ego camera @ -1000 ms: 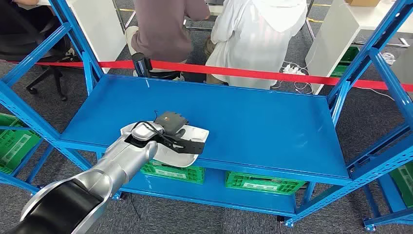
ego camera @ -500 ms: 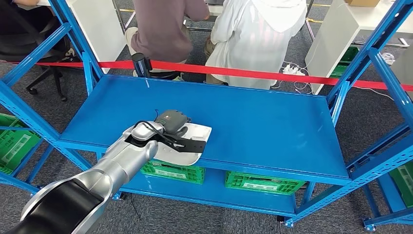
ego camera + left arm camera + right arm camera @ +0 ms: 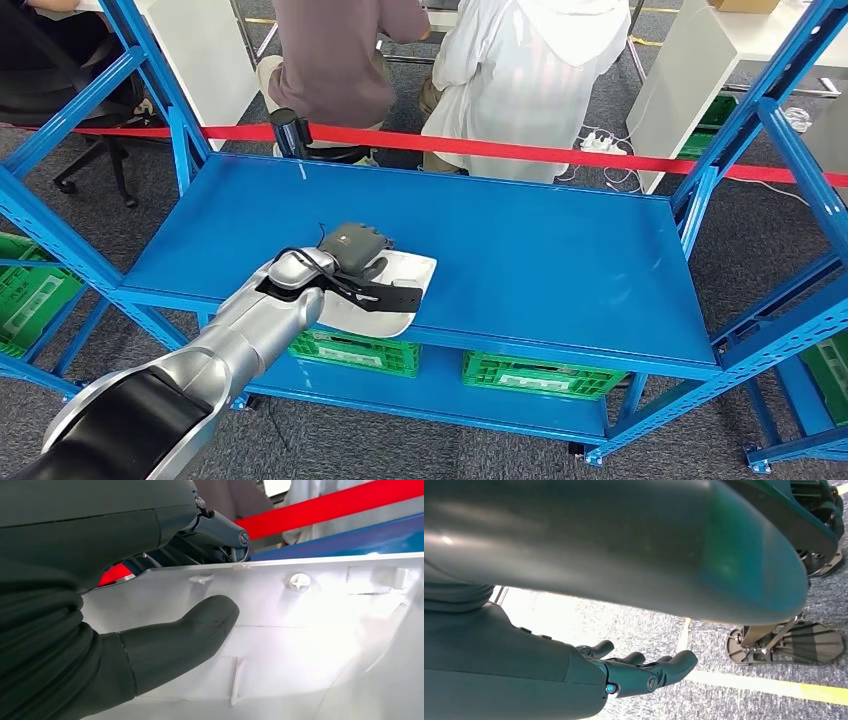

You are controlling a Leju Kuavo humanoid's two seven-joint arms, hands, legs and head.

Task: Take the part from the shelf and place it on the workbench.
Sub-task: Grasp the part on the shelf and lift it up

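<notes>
Head view: one white part [image 3: 400,285] at the shelf's [image 3: 560,260] front edge, pinched by the left hand [image 3: 365,270]; bare blue to its right. Left wrist: thumb [image 3: 190,635] pressed on the part. Right wrist: right hand [image 3: 644,672] hangs, fingers loosely spread, holding nothing.

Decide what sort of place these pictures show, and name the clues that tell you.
Probably a workshop or robot test area: blue steel shelving with green crates below, a red barrier tape closing it off, grey carpet, and the left hand gripping a white moulded part.
</notes>
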